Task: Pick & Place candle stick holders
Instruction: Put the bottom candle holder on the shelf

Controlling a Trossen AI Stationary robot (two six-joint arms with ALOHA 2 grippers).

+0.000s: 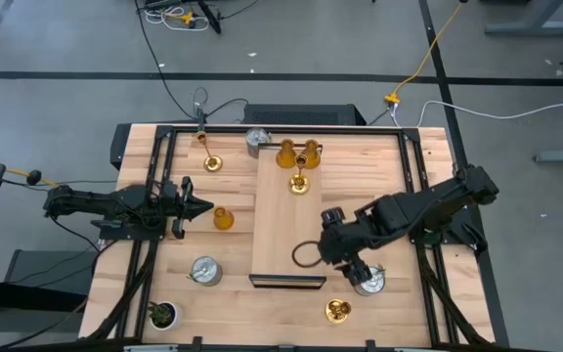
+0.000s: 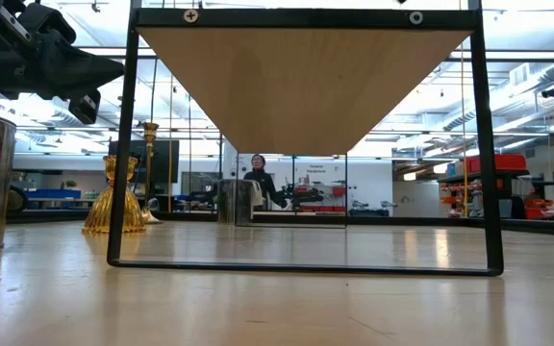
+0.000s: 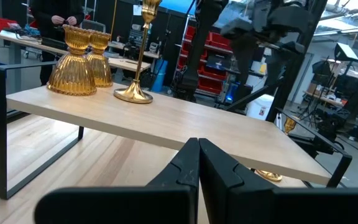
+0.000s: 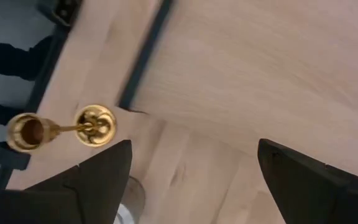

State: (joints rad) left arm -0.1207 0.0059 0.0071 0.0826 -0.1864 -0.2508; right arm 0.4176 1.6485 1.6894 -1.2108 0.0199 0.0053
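Wooden slatted worktable [image 1: 399, 176] in an open lab, with a raised light-wood shelf on a black metal frame [image 1: 286, 220] down its middle. On the shelf, far from both grippers: two amber-orange bell-shaped glass holders [image 1: 297, 154] side by side and one shiny gold thin-stemmed holder [image 1: 299, 182] just beside them.

Right gripper [image 1: 352, 266] hangs with jaws spread wide and empty beside the shelf's near right corner. A gold thin-stemmed holder with round base [image 1: 337, 311] stands on the table just beyond its fingertips, and a squat round silver metal holder [image 1: 369, 282] sits right beside it. Left gripper [image 1: 201, 206] is fully closed, holding nothing, parked with a third amber bell-shaped holder [image 1: 223, 218] just off its tip.

Step looks like the right arm approaching its next pick. Next move likely calls for lowering the open jaws around the gold stem without clipping the silver holder.
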